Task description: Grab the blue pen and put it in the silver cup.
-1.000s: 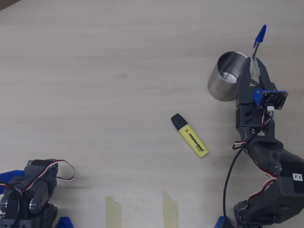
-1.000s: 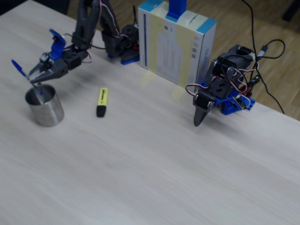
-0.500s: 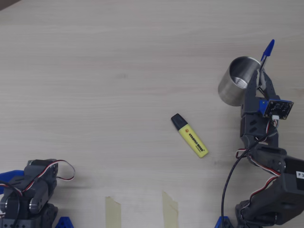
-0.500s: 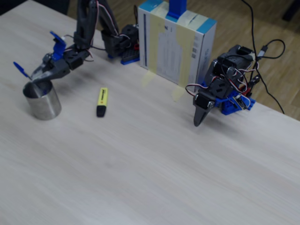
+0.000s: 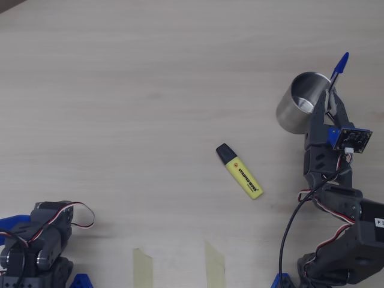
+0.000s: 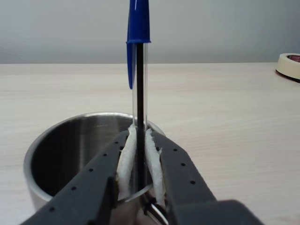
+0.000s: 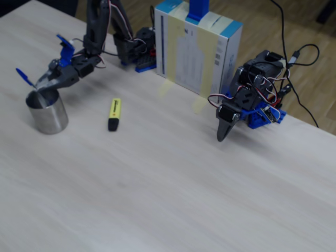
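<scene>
My gripper (image 6: pixel 139 136) is shut on the blue pen (image 6: pixel 139 28) and holds it upright, blue cap on top. In the wrist view its white-padded fingers (image 6: pixel 125 159) pinch the clear barrel right over the near rim of the silver cup (image 6: pixel 70 145). The pen's lower end is hidden behind the fingers. In the overhead view the gripper (image 5: pixel 330 99) is at the right rim of the cup (image 5: pixel 293 111), and the pen's cap (image 5: pixel 339 64) sticks out beyond it. In the fixed view the cup (image 7: pixel 48 115) stands at far left under the gripper (image 7: pixel 41 86) and pen (image 7: pixel 24 77).
A yellow highlighter (image 5: pixel 241 172) with a black cap lies left of the arm in the overhead view, but right of the gripper in the fixed view (image 7: pixel 114 114). A second arm (image 7: pixel 247 105) rests folded. A white and blue box (image 7: pixel 197 50) stands at the back. A tape roll (image 6: pixel 289 65) lies far right.
</scene>
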